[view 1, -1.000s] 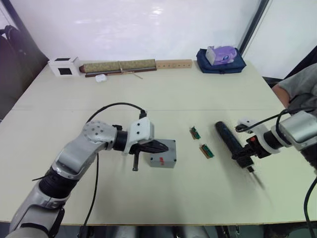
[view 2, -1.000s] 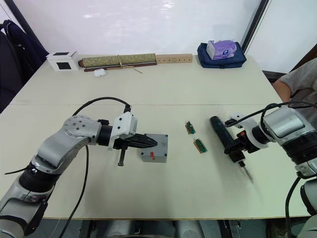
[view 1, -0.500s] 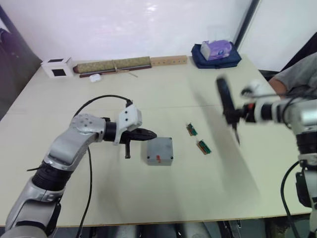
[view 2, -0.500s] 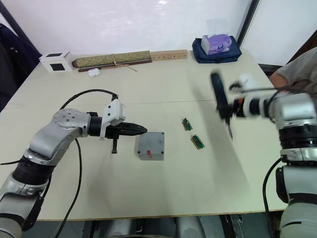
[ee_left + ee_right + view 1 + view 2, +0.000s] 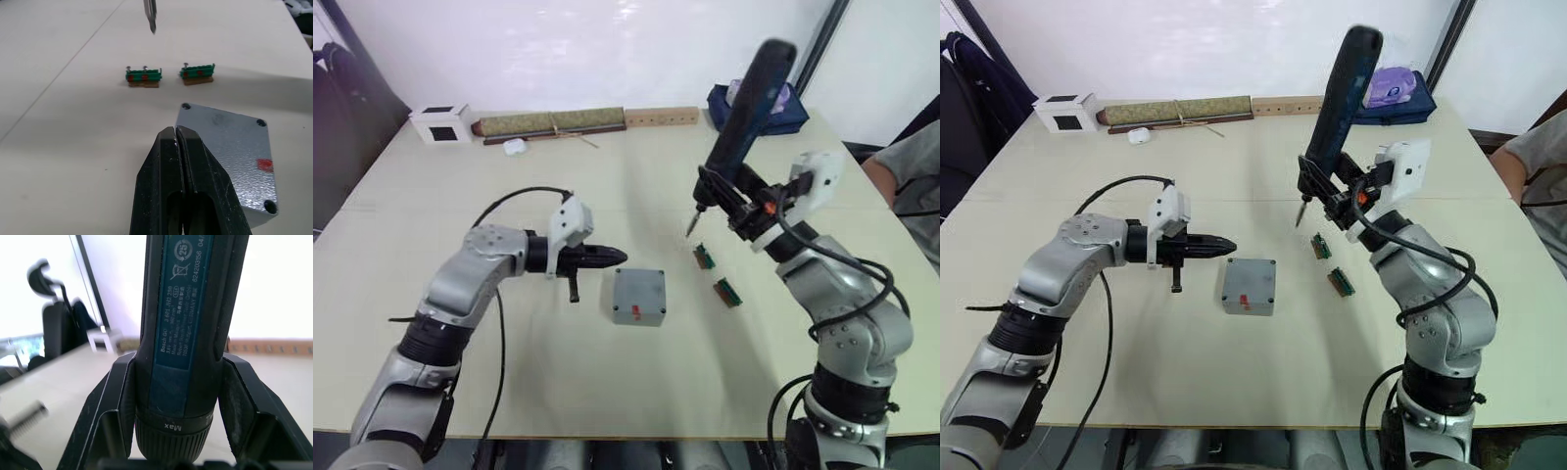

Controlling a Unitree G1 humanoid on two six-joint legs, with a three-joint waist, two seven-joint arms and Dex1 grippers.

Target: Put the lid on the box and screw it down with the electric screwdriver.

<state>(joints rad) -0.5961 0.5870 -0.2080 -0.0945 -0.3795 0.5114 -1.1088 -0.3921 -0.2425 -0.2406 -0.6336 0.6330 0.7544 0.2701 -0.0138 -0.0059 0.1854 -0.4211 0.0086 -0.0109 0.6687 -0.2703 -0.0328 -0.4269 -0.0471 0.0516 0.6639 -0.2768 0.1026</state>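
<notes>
Left eye view: one long black cylindrical electric screwdriver (image 5: pixel 744 108) is seen right of centre in the upper half of the frame, clamped in the right claw (image 5: pixel 732 201) and tilted with its thin metal bit pointing down. One small square grey plastic box (image 5: pixel 638 296), its flat grey lid (image 5: pixel 229 144) seated on top and a red mark on that lid, is found at the frame's centre on the pale worktop (image 5: pixel 636 382). The left claw (image 5: pixel 607 257), clenched on nothing, is held just left of the box. Two small green strips (image 5: pixel 704 257) (image 5: pixel 725 292) are counted right of the box, under the screwdriver's bit.
</notes>
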